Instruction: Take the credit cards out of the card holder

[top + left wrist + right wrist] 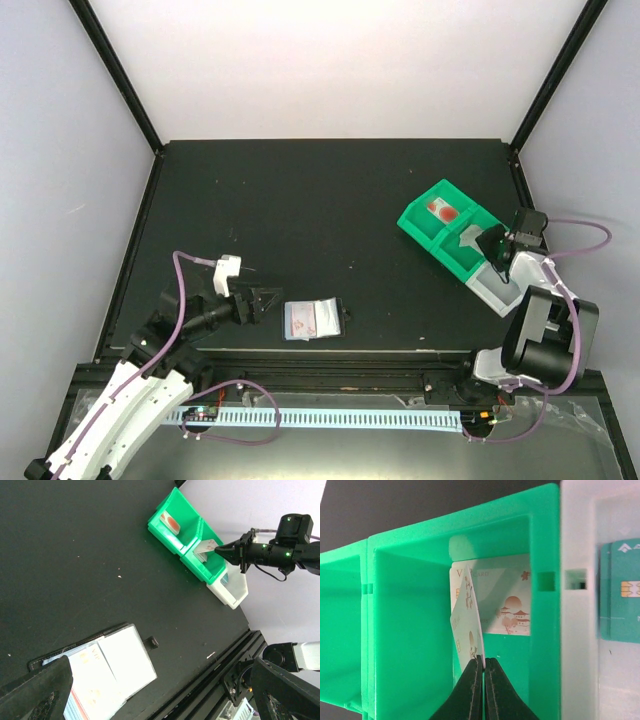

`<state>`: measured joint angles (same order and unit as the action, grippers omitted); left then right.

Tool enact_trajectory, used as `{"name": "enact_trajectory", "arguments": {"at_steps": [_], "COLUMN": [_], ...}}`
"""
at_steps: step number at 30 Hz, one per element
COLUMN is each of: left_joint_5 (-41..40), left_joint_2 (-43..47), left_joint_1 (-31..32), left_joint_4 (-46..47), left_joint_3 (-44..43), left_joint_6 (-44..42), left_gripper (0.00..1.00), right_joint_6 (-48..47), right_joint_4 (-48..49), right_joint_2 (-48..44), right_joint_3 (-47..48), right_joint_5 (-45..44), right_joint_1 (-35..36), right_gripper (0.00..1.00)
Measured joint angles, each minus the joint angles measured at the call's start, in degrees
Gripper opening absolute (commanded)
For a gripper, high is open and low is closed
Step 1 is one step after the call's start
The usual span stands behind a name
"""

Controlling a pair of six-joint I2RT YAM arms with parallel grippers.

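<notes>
Table (pixel 330 200): black.
Tray (pixel 542 630): green and clear, far right.
Card holder (pixel 313 320): lying open near the front edge; its pockets seem to hold more cards, so work likely remains.
Left gripper (pixel 262 303): beside the holder, fingers wide apart, empty.
Right gripper (pixel 483 662): over the middle bin, fingers pinched together on the held card (pixel 467 625), tilted, not yet dropped.
Flat card (pixel 507 600): under it.
Teal card (pixel 625 597): clear bin.
Red-marked card (pixel 170 522): end bin.

Faint "…CARD" lettering atop the flat pale card (pixel 507 600).
</notes>
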<state>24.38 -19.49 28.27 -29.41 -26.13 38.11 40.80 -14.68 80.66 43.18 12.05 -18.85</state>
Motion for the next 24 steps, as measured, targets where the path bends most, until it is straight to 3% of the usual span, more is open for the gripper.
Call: {"name": "enact_trajectory", "arguments": {"at_steps": [10, 24], "left_joint_5": [0.0, 0.0], "left_joint_2": [0.0, 0.0], "left_joint_1": [0.0, 0.0], "left_joint_4": [-0.4, -0.5], "left_joint_3": [0.0, 0.0], "left_joint_6": [-0.6, -1.5], "left_gripper": [0.99, 0.99], "right_joint_6": [10.1, 17.1], "right_joint_4": [11.7, 23.8], "right_joint_2": [-6.8, -5.4], "right_joint_3": [-8.2, -12.2], "right_joint_5": [-3.8, -4.9], "right_joint_1": [0.0, 0.5], "right_gripper": [0.01, 0.01]}}
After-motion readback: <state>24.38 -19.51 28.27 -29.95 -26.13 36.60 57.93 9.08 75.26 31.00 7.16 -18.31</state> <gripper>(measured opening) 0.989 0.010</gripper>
